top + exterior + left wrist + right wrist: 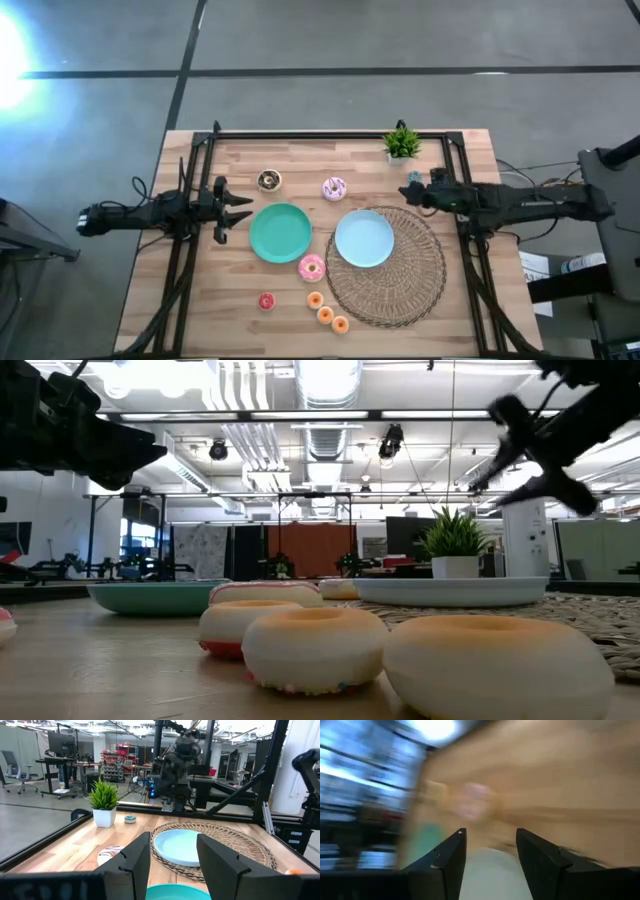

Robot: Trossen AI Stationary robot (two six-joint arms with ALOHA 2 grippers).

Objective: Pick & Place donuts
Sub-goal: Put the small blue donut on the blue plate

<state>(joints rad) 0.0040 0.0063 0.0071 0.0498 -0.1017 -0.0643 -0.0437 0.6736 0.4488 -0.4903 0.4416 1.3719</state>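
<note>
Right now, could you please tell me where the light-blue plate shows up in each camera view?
High view: the light-blue plate lies on the woven mat's left part, right of the green plate.
Low view: right of centre, in front of the potted plant.
Left wrist view: centre, beyond the fingers.
Right wrist view: too blurred to tell.
Shared landmark: the potted plant.

My two arms are dark, slim and jointed, with thin black cables trailing off each base. The left gripper point(243, 212) and right gripper point(408, 191) each end in two broad, flat, matte-black fingers point(134, 865) with angular, wedge-shaped tips.
</note>
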